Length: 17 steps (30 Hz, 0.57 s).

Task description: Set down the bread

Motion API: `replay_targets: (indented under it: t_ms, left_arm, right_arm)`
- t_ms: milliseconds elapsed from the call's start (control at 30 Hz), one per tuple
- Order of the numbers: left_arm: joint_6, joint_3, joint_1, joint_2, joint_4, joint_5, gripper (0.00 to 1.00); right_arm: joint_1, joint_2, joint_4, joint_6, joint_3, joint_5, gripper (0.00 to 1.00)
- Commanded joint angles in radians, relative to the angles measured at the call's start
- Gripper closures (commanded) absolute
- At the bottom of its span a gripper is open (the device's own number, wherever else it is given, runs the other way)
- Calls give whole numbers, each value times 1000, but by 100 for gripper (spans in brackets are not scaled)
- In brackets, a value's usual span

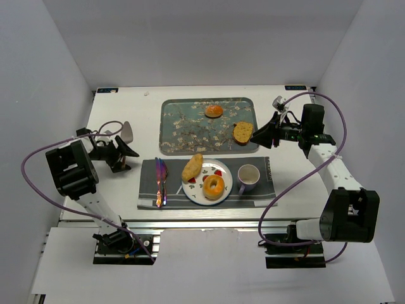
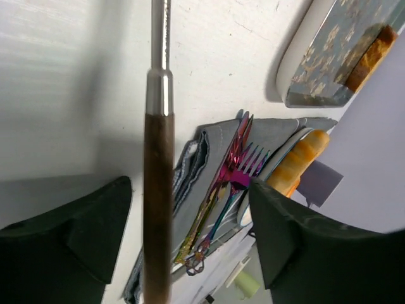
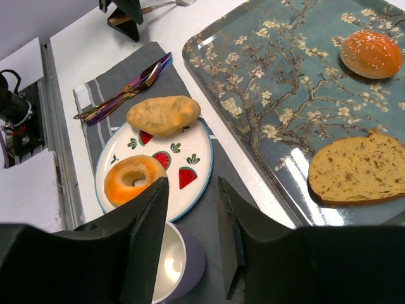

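On floral tray [image 3: 272, 95]: seeded bread slice [image 3: 361, 168], glossy bun [image 3: 371, 54].

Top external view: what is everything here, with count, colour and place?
Tray: one, teal floral, far centre.
Bun: one, orange-brown, on tray.
Bread slice: one, brown, tray's right edge.
Placemat: one, grey, near centre.
Plate: one, white, watermelon print, on placemat.
Roll: one, tan, plate's far-left rim.
Bagel: one, orange, on plate.
Mug: one, lilac, right of plate.
Knife and fork: one each, iridescent, placemat's left.
Wooden-handled utensil: one, brown and steel, table's left.
Left gripper: one, black, open around utensil.
Right gripper: one, black, open near bread slice.
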<state>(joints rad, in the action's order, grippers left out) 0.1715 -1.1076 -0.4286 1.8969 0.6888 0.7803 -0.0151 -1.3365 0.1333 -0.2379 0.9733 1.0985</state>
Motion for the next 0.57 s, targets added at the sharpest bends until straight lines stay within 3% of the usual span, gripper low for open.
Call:
replay_targets:
  t_ms: [0,67,100,133,167,367,533]
  left_arm:
    - [-4,5,-12,-90,15,-36,14]
    - [26,21,-25,-131,-1,-55,5]
    - [42,46,-32,-157,-23,-76,2]
    - [60,61,-36,-220,-35,-99,2]
    - [101,78,-48,-257,-54,-117,2]
    - [313,218,-75,-546,-218,-295,2]
    - [375,223,-75,-645,-209,-444,2]
  right_arm:
    - [3,-10,28,-38,56,-8,56]
    - [3,-13,51,-57,71,-15,51]
    - [4,-18,70,-69,77,-22,44]
    - [4,-21,93,-86,90,-38,31]
    - [3,-23,118,-89,102,-75,11]
    - [3,-55,169,5,177,-375,11]
    - [3,-107,190,-11,254,-411,10]
